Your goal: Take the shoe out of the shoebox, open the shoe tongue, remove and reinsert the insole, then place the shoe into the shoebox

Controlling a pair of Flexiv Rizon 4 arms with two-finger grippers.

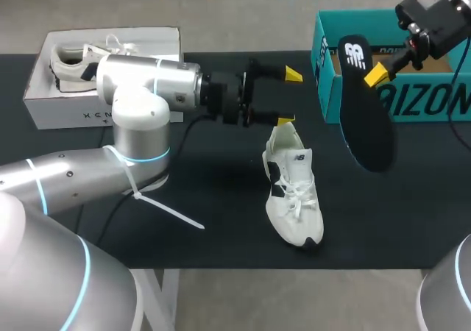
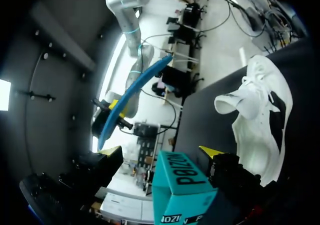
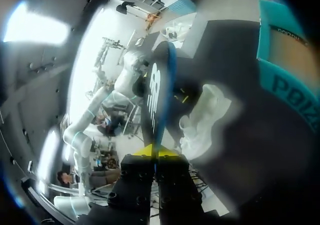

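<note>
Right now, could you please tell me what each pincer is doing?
Left pincer: open, holding nothing.
Right pincer: shut on the insole.

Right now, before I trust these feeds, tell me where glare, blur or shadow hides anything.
Head view: even light, shoe and insole crisp. Left wrist view: bright room glare behind the insole, shoe clear. Right wrist view: shoe smeared and overexposed, laces unreadable; insole in the right gripper dark but distinct against glare.
</note>
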